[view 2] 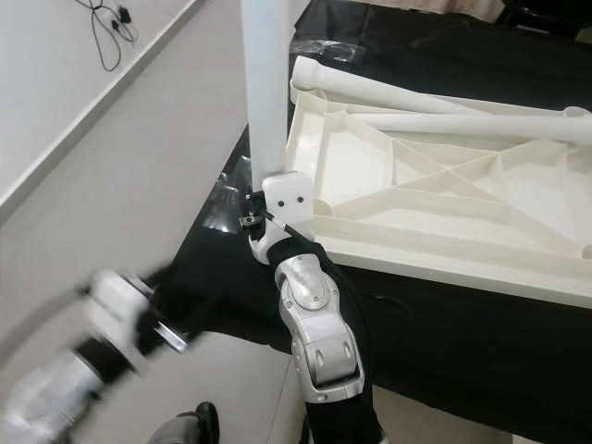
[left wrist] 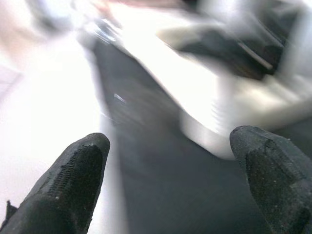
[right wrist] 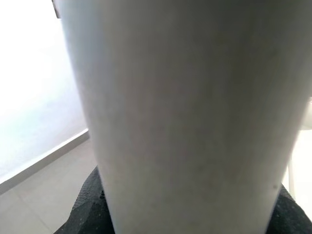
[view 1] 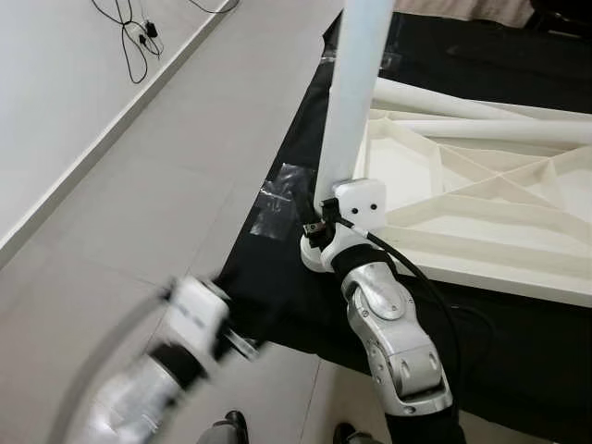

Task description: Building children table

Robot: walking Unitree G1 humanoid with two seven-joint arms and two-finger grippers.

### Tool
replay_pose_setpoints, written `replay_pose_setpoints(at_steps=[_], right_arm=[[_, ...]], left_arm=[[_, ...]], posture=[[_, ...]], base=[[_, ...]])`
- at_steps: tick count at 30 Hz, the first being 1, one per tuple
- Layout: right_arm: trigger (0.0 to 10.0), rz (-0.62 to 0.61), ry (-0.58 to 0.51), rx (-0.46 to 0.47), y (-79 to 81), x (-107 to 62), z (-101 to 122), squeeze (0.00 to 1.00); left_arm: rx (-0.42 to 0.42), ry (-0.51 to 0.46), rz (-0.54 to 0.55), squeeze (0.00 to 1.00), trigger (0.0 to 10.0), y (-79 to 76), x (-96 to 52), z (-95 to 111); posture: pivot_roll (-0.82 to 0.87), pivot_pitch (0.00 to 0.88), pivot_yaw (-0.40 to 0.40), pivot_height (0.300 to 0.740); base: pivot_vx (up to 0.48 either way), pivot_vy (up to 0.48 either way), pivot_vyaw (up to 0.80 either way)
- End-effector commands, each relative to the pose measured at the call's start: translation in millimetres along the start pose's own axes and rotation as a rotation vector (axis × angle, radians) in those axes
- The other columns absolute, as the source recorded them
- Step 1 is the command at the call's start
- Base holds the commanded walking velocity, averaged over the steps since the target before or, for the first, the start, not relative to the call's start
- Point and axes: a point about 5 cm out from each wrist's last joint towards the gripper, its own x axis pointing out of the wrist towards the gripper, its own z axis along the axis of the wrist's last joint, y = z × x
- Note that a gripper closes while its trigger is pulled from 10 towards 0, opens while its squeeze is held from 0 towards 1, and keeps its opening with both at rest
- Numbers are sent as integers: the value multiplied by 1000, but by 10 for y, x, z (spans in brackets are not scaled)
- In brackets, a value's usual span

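Your left end effector (left wrist: pixel 165 180), blurred by the table's near left corner, is spread open and empty. Your right end effector (view 1: pixel 319 227) is clamped on the upright leg (view 1: pixel 356 83) at the near corner of the overturned tabletop (view 1: pixel 481 199). Keep the leg vertical and press straight down so it seats; two more legs (view 2: pixel 444 97) lie across the far side.

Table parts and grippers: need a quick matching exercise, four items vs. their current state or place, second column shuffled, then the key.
Column 1:
1. upright table leg
2. tabletop
3. left gripper
4. black cloth

Column 2:
A. spread on the table under the parts
B. lying with its ribbed underside up
C. open, holding nothing, motion-blurred
D. standing at the tabletop's corner, at the right gripper

Pairs: 1-D, 2-B, 3-C, 4-A
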Motion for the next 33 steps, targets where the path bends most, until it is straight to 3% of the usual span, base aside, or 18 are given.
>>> replay_pose_setpoints(at_steps=[1, 6, 7, 8, 11, 13, 14, 17, 18, 19, 22, 23, 25, 27, 29, 33], right_arm=[[10000, -63, 244, 90, 14, -109, -507, 0], [10000, -109, 229, 104, 41, -26, -486, 0], [10000, -109, 229, 104, 41, -26, -486, 0], [10000, -119, 218, 134, 70, -9, -473, 0], [10000, -118, 211, 146, 88, -2, -466, 0], [10000, -90, 192, 176, 147, 13, -450, 0], [10000, -65, 180, 186, 195, 19, -440, 0], [10000, -42, 170, 195, 239, 20, -433, 0], [10000, -17, 156, 195, 295, 20, -415, 0], [10000, -17, 156, 195, 295, 20, -415, 0], [10000, -6, 141, 195, 336, 31, -391, 0], [10000, -6, 141, 195, 336, 31, -391, 0], [10000, 1, 133, 200, 371, 47, -380, 0], [10000, 5, 131, 205, 390, 53, -372, 0], [10000, 6, 130, 206, 394, 54, -370, 0], [10000, 20, 114, 212, 430, 76, -341, 0]], left_arm=[[-18, 8, 3, 0, 10000, 16, -46, 23], [97, -134, 24, 0, 10000, 376, 117, 490], [97, -134, 24, 0, 10000, 376, 117, 490], [112, -199, -11, 0, 10000, 478, 234, 695], [103, -232, -30, 0, 10000, 521, 301, 786], [52, -288, -97, 0, 10000, 572, 465, 958], [6, -319, -163, 0, 10000, 572, 579, 1056], [-31, -342, -230, 0, 10000, 561, 689, 1152], [-110, -364, -357, 0, 10000, 513, 889, 1296], [-110, -364, -357, 0, 10000, 513, 889, 1296], [-203, -370, -525, 0, 10000, 395, 1064, 1409], [-203, -370, -525, 0, 10000, 395, 1064, 1409], [-283, -365, -699, 0, 10000, 280, 1155, 1493], [-308, -344, -778, 0, 10000, 225, 1192, 1511], [-314, -338, -796, 0, 10000, 215, 1201, 1516], [-304, -257, -945, 0, 10000, 133, 1234, 1514]], posture=[[126, 312, 6, 740], [139, 289, 19, 740], [139, 289, 19, 740], [140, 283, 24, 740], [142, 273, 30, 740], [143, 265, 39, 740], [143, 261, 46, 740], [143, 259, 49, 740], [138, 256, 55, 740], [138, 256, 55, 740], [136, 254, 63, 740], [136, 254, 63, 740], [133, 255, 69, 740], [133, 256, 70, 740], [133, 256, 70, 740], [136, 258, 72, 740]], base=[[0, 0, 0], [0, 0, 0], [0, 0, 0], [0, 0, 0], [0, 0, 0], [0, 0, 0], [0, 0, 0], [0, 0, 0], [0, 0, 0], [0, 0, 0], [0, 0, 0], [0, 0, 0], [0, 0, 0], [0, 0, 0], [0, 0, 0], [0, 0, 0]])
